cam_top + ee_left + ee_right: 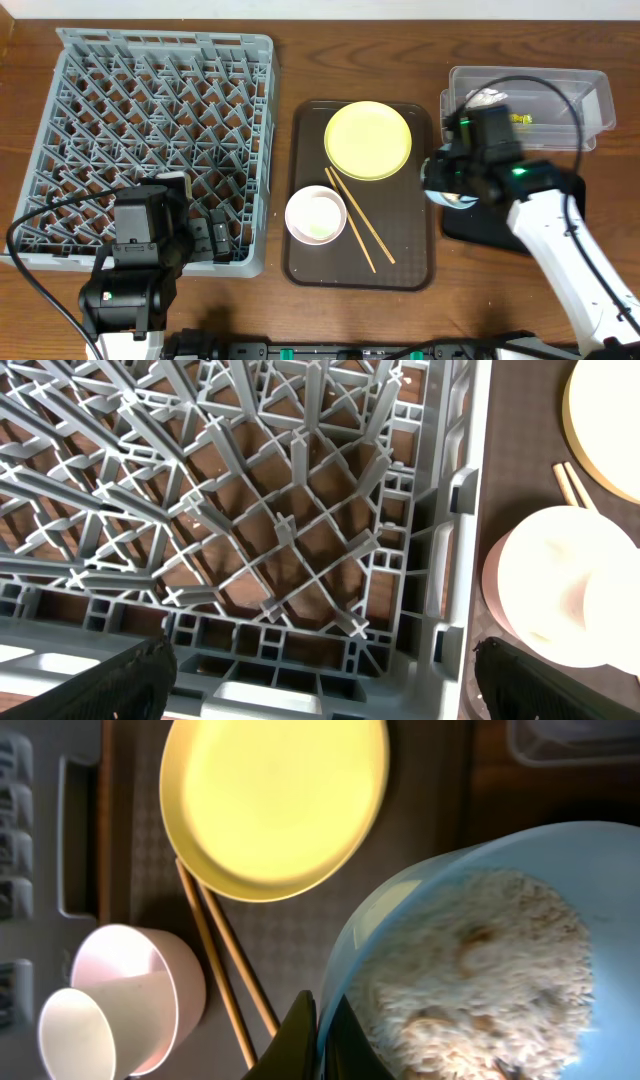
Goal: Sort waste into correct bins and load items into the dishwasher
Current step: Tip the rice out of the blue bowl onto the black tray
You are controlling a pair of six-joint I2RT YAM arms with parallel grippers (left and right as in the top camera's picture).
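Observation:
My right gripper (325, 1032) is shut on the rim of the light-blue bowl (400, 910), which holds beige rice-like crumbs (490, 970). In the overhead view the bowl (445, 192) hangs at the left edge of the black tray (490, 228). The clear tub (560, 85) holds a white tissue (487, 98) and the wrapper (520, 118). The yellow plate (368, 140), white bowl (316, 215) with the white cup (75, 1030) in it, and chopsticks (360, 222) lie on the brown tray. My left gripper (320, 690) is open and empty over the front right corner of the grey dish rack (150, 130).
The dark brown serving tray (300, 265) lies between the rack and the black tray. The right arm's cable loops over the clear tub. The rack (300, 540) holds nothing in view.

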